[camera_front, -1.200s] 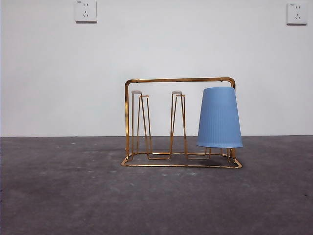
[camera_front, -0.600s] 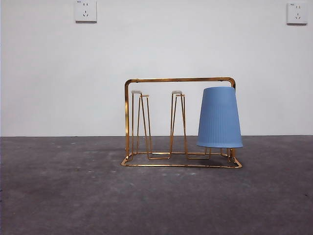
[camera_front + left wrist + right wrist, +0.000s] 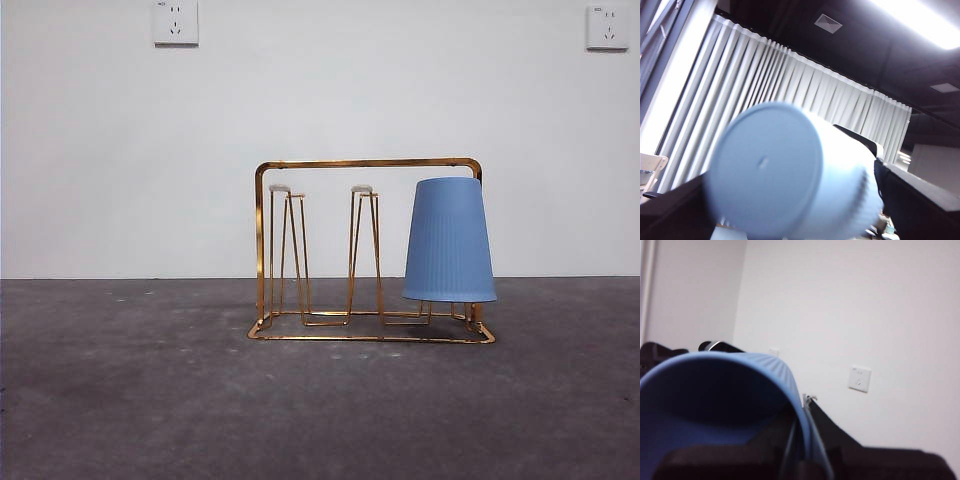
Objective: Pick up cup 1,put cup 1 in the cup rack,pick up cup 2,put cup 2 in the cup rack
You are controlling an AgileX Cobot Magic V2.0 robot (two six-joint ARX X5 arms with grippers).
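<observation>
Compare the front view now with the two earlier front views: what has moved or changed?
Nothing visibly changed. The blue cup sits upside down on the cup rack as before, and no arm enters the front view.

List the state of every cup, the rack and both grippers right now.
Cup rack: upright on the table, other prongs bare.
Rack cup: upside down over one end prong, ungripped.
Pale cup: clamped in the left gripper, base toward its camera.
Dark blue cup: rim pinched by the right gripper, mouth toward its camera.
</observation>
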